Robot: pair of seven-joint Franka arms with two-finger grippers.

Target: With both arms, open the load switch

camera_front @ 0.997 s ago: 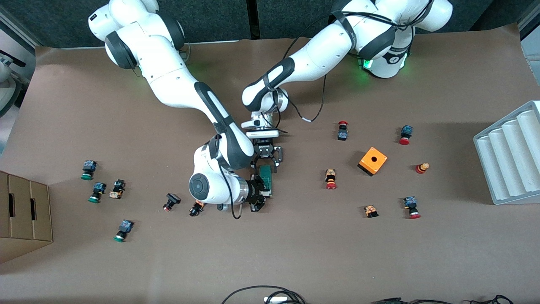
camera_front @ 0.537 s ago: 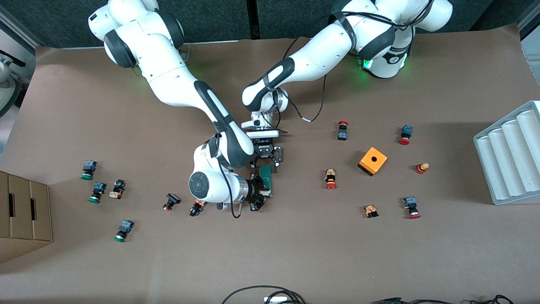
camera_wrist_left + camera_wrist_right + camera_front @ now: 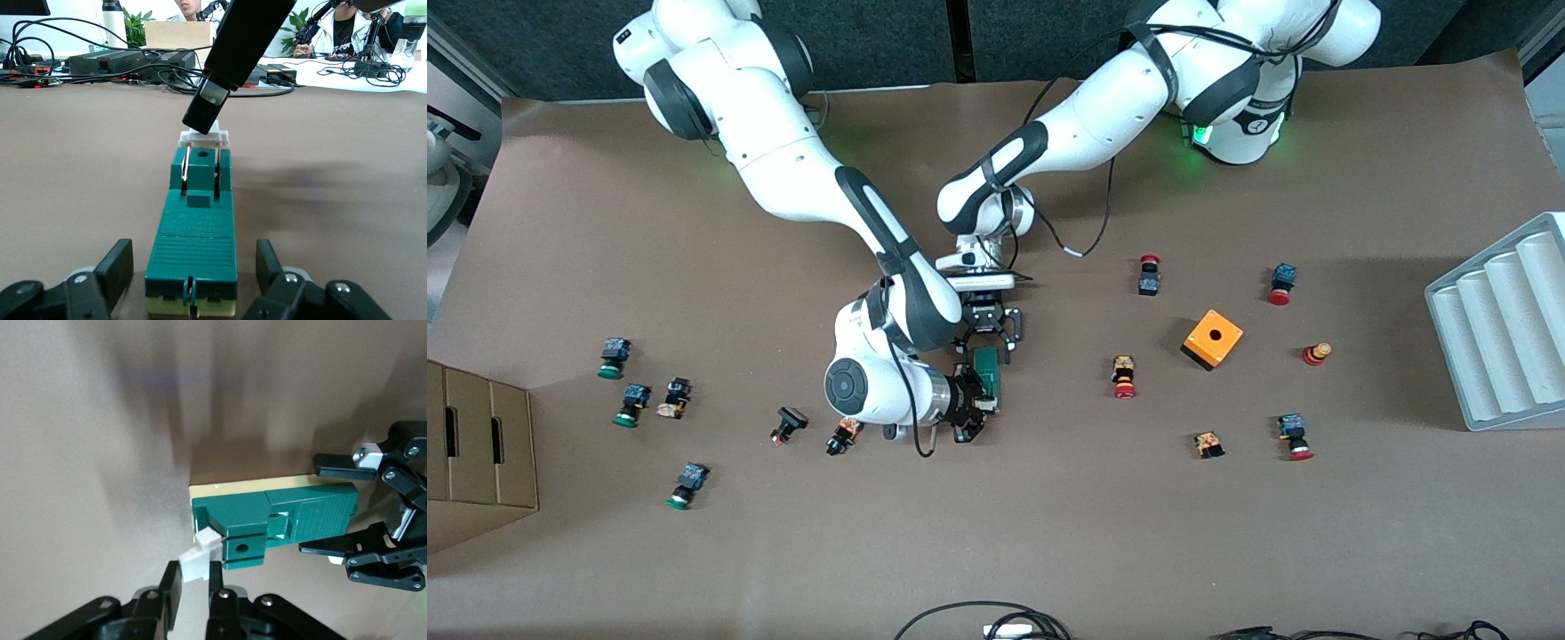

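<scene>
- Load switch (image 3: 988, 377): narrow dark-green bar on a cream base, lying flat near the middle of the worktop, well clear of every edge; its white block (image 3: 200, 555) sits at the end nearer the front camera.
- Left gripper (image 3: 991, 342): arm reaches in from the base edge of the worktop; the fingers (image 3: 115, 270) stand open beside the two long sides of the load switch at the end away from the white block.
- Right gripper (image 3: 980, 411): pincer part open at the white block, one fingertip (image 3: 171, 585) on each side of it; the left wrist view shows a finger slanting down onto that block.
- Orange cube (image 3: 1213, 339): one round hole in the top face, toward the left arm's end.
- Push-buttons: red-capped ones (image 3: 1125, 377) scattered around the orange cube; green-capped ones (image 3: 612, 357) grouped toward the right arm's end.
- Cardboard box (image 3: 476, 453): at the edge by the right arm's end.
- Grey ribbed tray (image 3: 1503, 322): at the edge by the left arm's end.
</scene>
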